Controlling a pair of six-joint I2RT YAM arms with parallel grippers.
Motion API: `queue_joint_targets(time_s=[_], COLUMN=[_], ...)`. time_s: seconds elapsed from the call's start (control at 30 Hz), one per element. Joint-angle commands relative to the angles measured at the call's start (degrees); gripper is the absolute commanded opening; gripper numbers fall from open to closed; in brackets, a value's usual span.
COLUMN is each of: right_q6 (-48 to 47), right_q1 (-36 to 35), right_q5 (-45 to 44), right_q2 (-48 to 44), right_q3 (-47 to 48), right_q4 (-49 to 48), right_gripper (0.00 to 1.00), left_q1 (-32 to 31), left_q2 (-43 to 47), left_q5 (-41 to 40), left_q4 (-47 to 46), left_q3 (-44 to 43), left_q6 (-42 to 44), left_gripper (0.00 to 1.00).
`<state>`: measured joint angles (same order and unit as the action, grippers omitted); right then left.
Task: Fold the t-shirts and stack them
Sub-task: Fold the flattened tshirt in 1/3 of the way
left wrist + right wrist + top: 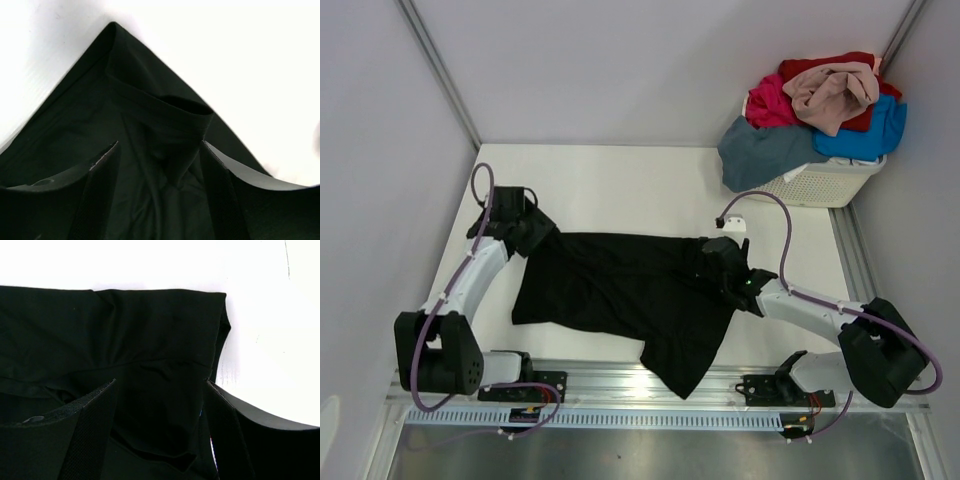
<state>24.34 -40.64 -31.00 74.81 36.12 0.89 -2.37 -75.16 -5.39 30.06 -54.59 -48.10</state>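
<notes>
Left pincer (160, 150): jaws apart, pinching nothing, over a corner of the soft black cloth t-shirt (620, 285).
Right pincer (160, 385): jaws apart, empty, above the shirt's right edge.
Black shirt: lies rumpled on the white table (620, 190), between both arms.
Other shirts: heap of coloured cloth t-shirts (835, 95) in the white slotted plastic basket (830, 185), far right corner.

Bright, even lighting, blown-out white in wrist views, soft shadows
</notes>
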Motion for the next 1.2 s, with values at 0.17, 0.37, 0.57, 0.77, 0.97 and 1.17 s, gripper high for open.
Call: queue_joint_targets(time_s=[0.17,0.37,0.57,0.77,0.97,1.17], right_q6=[0.89,1.33,1.06,0.62,0.89,0.97], right_q1=[-0.23,-0.23,-0.31,-0.31,-0.31,-0.31], right_q5=[-0.90,0.24,2.26,1.65,1.04,0.68], right_q2=[1.22,4.73,8.07,6.50,2.72,-0.80], right_q3=[2.29,4.31,6.59,6.25,3.70,2.55], right_q4=[-3.08,-3.34,-3.87,-3.78,-3.79,-3.52], right_gripper=[0.72,0.71,0.68,0.68,0.68,0.68], left_q1=[1.32,1.40,1.67,2.20,2.20,6.94], left_q2=[9.93,20.22,10.58,-13.85,-25.46,-28.99], left_q5=[-14.72,-18.35,-4.22,3.80,1.87,4.33], left_q4=[13.33,12.41,4.57,11.33,18.71,18.63], left_q3=[-2.54,-0.53,0.72,-9.46,-17.57,-21.08], left_q6=[-5.95,-3.59,-2.00,-0.34,-0.25,0.54], left_gripper=[0.62,0.63,0.64,0.62,0.61,0.59])
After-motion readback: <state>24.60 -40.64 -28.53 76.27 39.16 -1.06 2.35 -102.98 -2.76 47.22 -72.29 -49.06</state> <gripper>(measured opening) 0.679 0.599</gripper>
